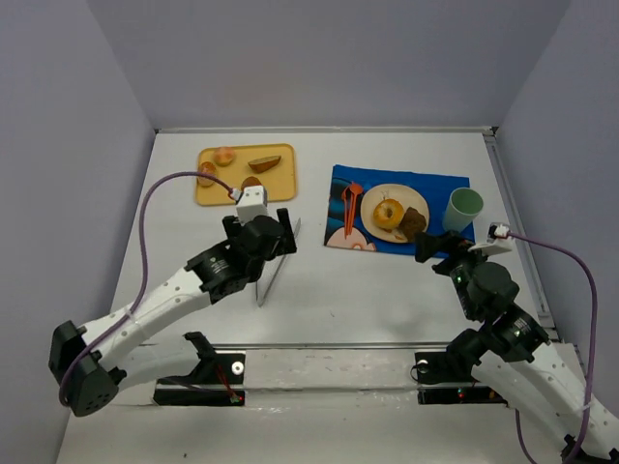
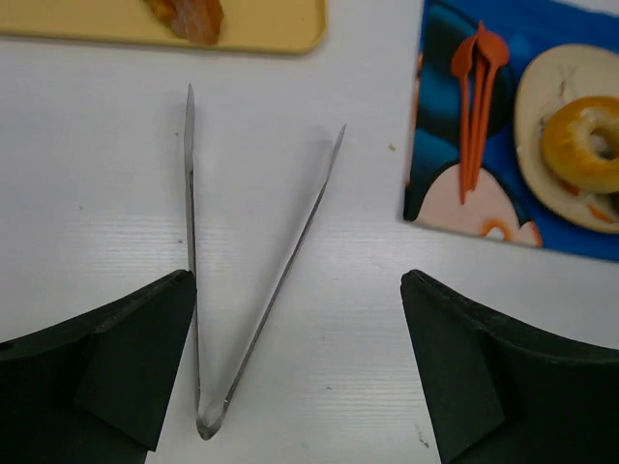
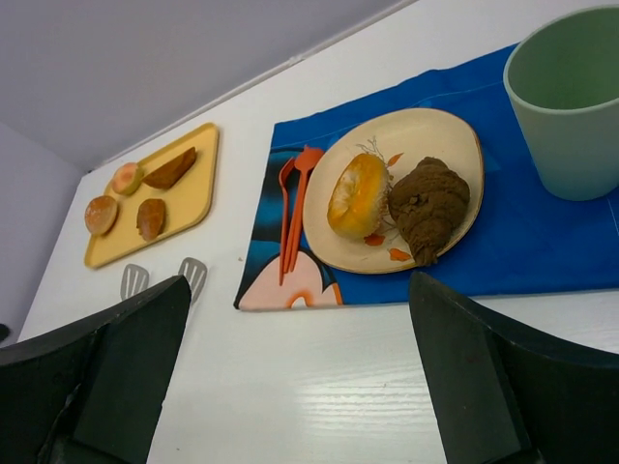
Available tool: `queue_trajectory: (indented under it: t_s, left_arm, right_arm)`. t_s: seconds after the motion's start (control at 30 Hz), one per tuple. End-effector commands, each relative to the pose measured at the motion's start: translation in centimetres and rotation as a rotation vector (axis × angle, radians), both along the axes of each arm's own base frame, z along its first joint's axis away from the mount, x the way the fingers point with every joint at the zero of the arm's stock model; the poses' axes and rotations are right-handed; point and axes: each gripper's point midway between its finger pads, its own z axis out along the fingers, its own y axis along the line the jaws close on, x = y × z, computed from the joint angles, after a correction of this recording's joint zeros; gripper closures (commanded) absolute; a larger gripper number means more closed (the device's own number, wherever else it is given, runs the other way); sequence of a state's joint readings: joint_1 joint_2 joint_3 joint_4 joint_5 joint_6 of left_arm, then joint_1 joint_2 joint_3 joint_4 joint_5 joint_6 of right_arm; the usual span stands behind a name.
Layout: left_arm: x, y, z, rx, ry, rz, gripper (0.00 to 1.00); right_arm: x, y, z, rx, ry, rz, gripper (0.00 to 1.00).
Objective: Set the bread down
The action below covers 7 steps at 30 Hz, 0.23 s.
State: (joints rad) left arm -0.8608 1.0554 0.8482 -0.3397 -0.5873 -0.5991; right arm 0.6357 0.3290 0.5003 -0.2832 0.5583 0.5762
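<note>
Several bread pieces lie on a yellow tray at the back left, among them a long brown piece and a round roll. A cream plate on a blue placemat holds a glazed ring bread and a dark brown croissant. My left gripper is open and empty, well above metal tongs lying on the table. My right gripper is open and empty near the placemat's front edge; the plate, the ring bread and the croissant lie ahead of it.
A pale green cup stands on the placemat's right end. An orange fork and spoon lie left of the plate. The tongs lie between tray and placemat. Grey walls enclose the table at the back and sides.
</note>
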Motion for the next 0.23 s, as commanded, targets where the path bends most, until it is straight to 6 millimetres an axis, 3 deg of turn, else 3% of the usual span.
queue_trajectory:
  t_s: [0.0, 0.2]
  left_arm:
    - [0.2, 1.9, 7.1, -0.209, -0.19, 0.105, 0.01]
    - [-1.1, 4.8, 9.8, -0.347, -0.313, 0.175, 0.01]
  right_arm:
    - [0.3, -0.9, 1.5, 0.032, -0.028, -0.057, 0.0]
    - [0.1, -1.4, 1.4, 0.041, -0.03, -0.081, 0.0]
